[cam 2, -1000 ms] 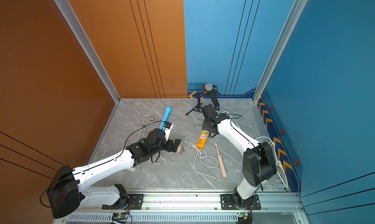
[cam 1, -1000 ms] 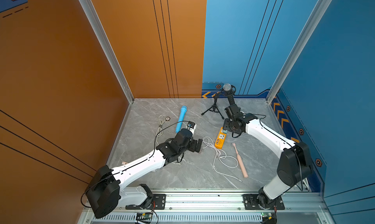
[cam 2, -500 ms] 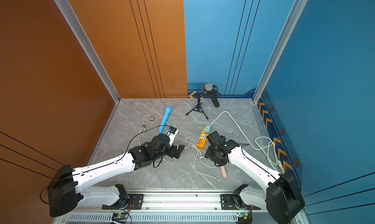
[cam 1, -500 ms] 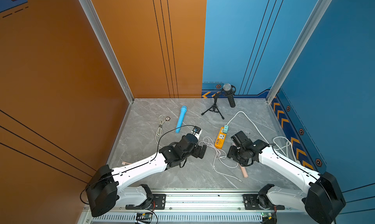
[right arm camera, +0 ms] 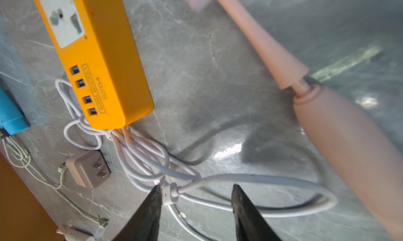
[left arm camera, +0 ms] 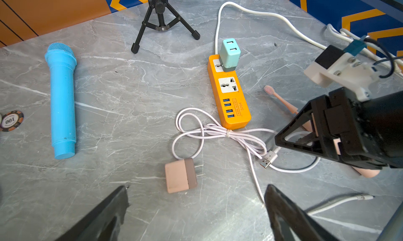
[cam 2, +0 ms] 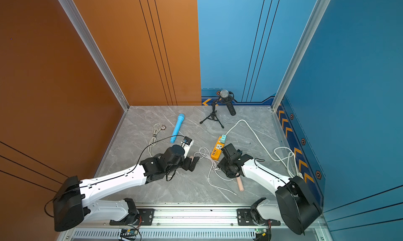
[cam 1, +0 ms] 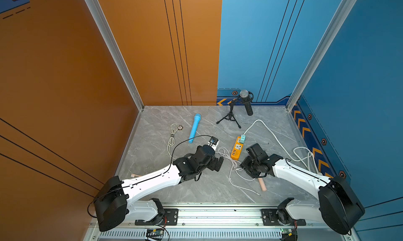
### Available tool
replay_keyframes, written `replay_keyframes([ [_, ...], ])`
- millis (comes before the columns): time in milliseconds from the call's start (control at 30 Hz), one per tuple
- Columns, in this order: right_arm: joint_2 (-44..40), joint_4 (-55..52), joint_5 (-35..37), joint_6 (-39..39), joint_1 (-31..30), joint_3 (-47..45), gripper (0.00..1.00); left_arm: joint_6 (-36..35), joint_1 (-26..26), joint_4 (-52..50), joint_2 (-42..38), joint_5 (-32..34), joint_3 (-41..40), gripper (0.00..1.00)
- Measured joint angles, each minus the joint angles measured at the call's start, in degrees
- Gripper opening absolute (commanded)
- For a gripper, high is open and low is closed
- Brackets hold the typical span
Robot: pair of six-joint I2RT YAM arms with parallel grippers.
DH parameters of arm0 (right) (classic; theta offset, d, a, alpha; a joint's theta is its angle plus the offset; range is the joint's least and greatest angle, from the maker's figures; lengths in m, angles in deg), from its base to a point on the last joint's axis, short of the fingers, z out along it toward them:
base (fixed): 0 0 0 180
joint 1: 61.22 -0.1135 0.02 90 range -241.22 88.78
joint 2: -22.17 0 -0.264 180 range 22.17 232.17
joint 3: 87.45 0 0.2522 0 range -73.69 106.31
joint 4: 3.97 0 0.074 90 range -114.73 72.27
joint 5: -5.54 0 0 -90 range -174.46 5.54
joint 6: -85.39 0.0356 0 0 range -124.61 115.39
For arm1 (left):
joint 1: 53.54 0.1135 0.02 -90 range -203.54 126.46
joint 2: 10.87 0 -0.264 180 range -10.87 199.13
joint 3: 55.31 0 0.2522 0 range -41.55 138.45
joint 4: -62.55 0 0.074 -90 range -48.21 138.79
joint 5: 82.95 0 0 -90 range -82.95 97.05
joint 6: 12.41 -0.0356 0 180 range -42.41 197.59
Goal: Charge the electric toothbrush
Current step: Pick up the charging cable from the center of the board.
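On the grey marble counter [cam 1: 207, 185], read in a top view with 12 o'clock at the back wall, a coiled white cord [cam 1: 172, 135] and a poker chip [cam 1: 180, 127] lay at 10 o'clock. A blue toy microphone [cam 1: 194, 128] lay just beside them. The left end effector [left arm camera: 196, 207] hovered near the middle with its jaws spread wide and nothing in them. In the left wrist view a pink wall adapter [left arm camera: 181, 175] lay on the counter just beyond its fingers. A black microphone on a tripod [cam 1: 231, 116] stood at 12 o'clock. An orange power strip [cam 1: 237, 149] lay right of centre with a teal USB adapter [left arm camera: 229, 52] plugged into its far socket. A tied bundle of pale USB cable [left arm camera: 218, 132] touched its near end. The pink electric toothbrush [right arm camera: 338, 128] lay flat at 5 o'clock from the strip, partly under the right arm. The right end effector [right arm camera: 196, 198] was low over the cable with its jaws moderately apart. The cable's connector [right arm camera: 169, 194] rested against one finger, not clamped. The strip's white mains cord [left arm camera: 274, 15] ran off toward 3 o'clock.
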Motion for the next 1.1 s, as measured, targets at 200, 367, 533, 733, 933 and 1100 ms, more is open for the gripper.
replay_keyframes([
  [200,3.6,2.3,0.2,0.2,0.0,0.0,0.37,-0.4,0.0,0.1,0.0,0.2,0.0,0.98],
  [367,4.1,2.8,0.3,-0.4,0.0,0.0,0.29,-0.4,0.0,0.1,0.0,0.2,0.0,0.99],
  [533,3.0,2.6,0.8,-1.4,-0.4,0.0,0.22,-0.4,0.0,0.2,0.0,0.2,0.0,0.99],
  [733,0.8,2.5,1.2,-3.7,-0.5,0.0,0.10,-0.4,0.0,0.3,0.0,0.2,0.0,0.98],
  [933,-1.6,2.0,1.1,-8.3,-0.9,0.1,0.01,-0.4,0.4,0.4,-1.0,0.2,0.0,0.98],
  [1100,-6.0,2.1,-0.8,-14.7,-0.9,1.0,0.00,-0.4,1.9,0.4,-5.3,0.2,-0.8,0.98],
])
